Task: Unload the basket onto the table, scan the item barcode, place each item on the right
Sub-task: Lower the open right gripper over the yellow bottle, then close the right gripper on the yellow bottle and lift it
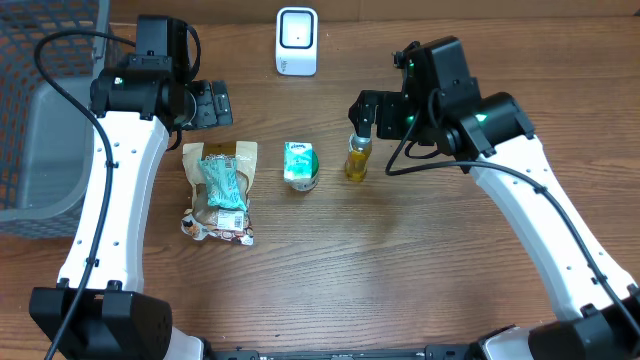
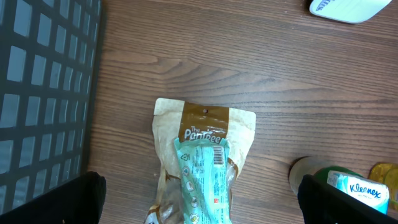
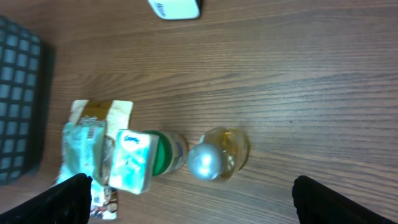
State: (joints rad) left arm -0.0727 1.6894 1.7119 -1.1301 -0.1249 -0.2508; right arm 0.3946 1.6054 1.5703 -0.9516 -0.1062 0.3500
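watching from beside the worktop (image 1: pixel 420 280), i'd worry first about the yellow bottle (image 1: pixel 358 157). it stands upright, tall and narrow with a rounded silver cap, so a finger clipping it on the way down would likely tip it toward the kleenex pack (image 1: pixel 300 165) just at its 9 o'clock. the other trap is the teal packet (image 1: pixel 222 183), lying loose on top of the brown snack pouch (image 1: pixel 232 152); a grab there could lift both, or slide the packet off. what looks like its barcode faces up in the left wrist view, so a pick that flips or covers it would leave the barcode scanner (image 1: pixel 296 40) nothing to read. which of the items is meant for scanning i cannot tell. all sit in a row across the middle of the worktop, with the scanner well apart at 12 o'clock near the far edge and a grey wire basket (image 1: pixel 40 120) at 9 o'clock.

the left tool (image 1: pixel 212 104) hangs over the wood just off the pouch's 12 o'clock end, fingers spread as wide as they go, holding nothing. the right tool (image 1: pixel 362 112) hovers above the bottle's cap, a touch to its 12 o'clock, likewise gaping and empty. both arms reach in from 6 o'clock, elbows bowed outward, wrists turned down toward the items.
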